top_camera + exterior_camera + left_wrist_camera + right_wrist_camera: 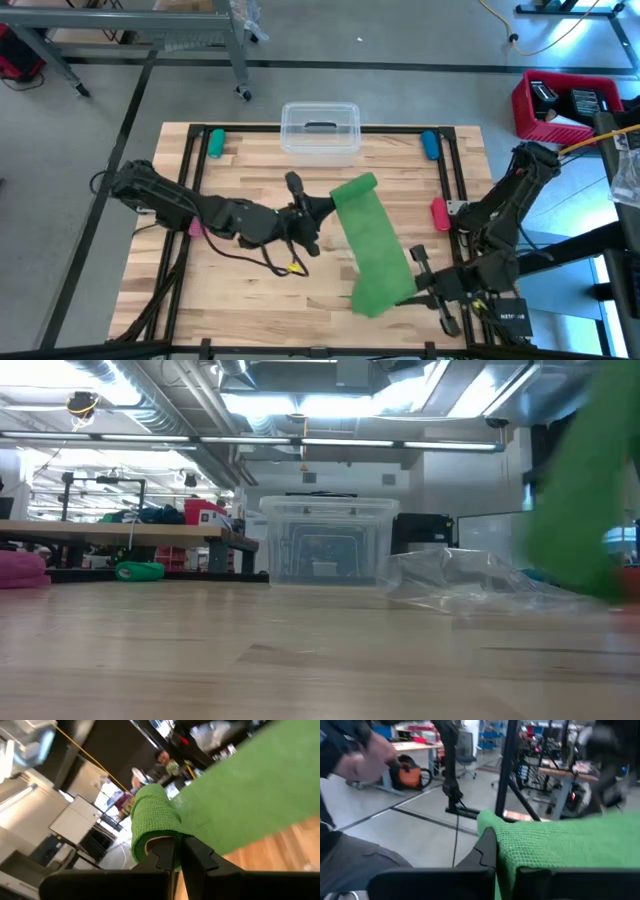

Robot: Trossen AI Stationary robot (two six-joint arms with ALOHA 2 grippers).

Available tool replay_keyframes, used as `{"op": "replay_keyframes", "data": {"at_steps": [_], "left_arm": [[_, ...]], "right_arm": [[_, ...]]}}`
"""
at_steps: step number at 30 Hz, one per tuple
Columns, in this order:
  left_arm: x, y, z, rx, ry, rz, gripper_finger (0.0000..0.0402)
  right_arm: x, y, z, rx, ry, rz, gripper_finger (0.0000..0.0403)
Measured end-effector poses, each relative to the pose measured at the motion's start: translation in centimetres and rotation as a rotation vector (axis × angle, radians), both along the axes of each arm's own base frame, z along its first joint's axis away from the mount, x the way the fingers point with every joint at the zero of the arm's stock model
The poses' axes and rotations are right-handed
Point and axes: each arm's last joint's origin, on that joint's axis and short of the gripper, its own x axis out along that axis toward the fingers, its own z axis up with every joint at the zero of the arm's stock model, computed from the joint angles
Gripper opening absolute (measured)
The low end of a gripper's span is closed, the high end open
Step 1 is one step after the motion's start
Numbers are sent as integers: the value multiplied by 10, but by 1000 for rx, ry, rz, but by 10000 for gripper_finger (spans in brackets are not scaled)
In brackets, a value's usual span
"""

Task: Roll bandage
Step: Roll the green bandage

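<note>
Now the rolling looks under way: the bandage hangs stretched above mid-bench, its far, partly rolled end pinched by the left end effector and its near end by the right end effector, so the next move likely calls for winding while keeping tension.

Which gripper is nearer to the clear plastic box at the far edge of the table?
Left. The left gripper, shut on the bandage's rolled end, sits just in front of the clear box. The right gripper holds the bandage's other end near the table's front edge, much farther away.
</note>
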Motion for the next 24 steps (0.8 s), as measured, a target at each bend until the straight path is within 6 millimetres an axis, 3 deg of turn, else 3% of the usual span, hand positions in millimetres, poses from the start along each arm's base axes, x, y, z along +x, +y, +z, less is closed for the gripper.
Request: {"op": "replay_keyframes", "data": {"at_steps": [12, 24], "left_arm": [[28, -19, -46, -8, 104, -11, 11], [32, -58, -76, -44, 150, -94, 11]], "right_arm": [[3, 16, 81, -106, -221, -42, 4], [10, -21, 153, -134, -348, -297, 5]]}}
